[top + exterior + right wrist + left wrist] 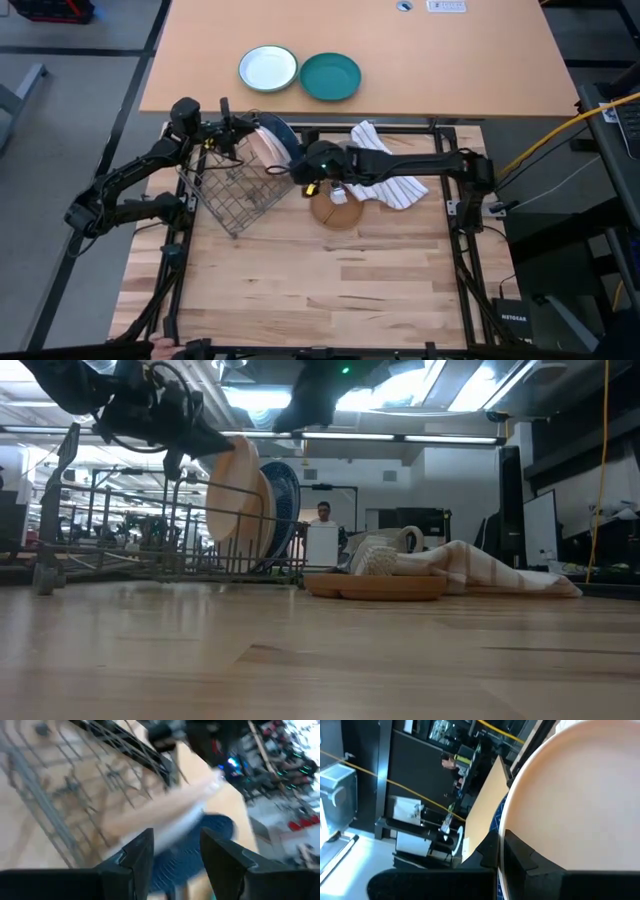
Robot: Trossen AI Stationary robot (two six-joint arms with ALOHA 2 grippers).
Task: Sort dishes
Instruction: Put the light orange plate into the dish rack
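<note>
We are racking the pale salmon-pink plate (235, 490): our left end effector (240, 138) pinches its rim, standing it in the wire rack (232, 190) beside the dark blue plate (285, 500). Our right end effector (175, 852) hangs spread near them. Next we judge: release, then fetch the wooden plate (338, 212) from the table
</note>
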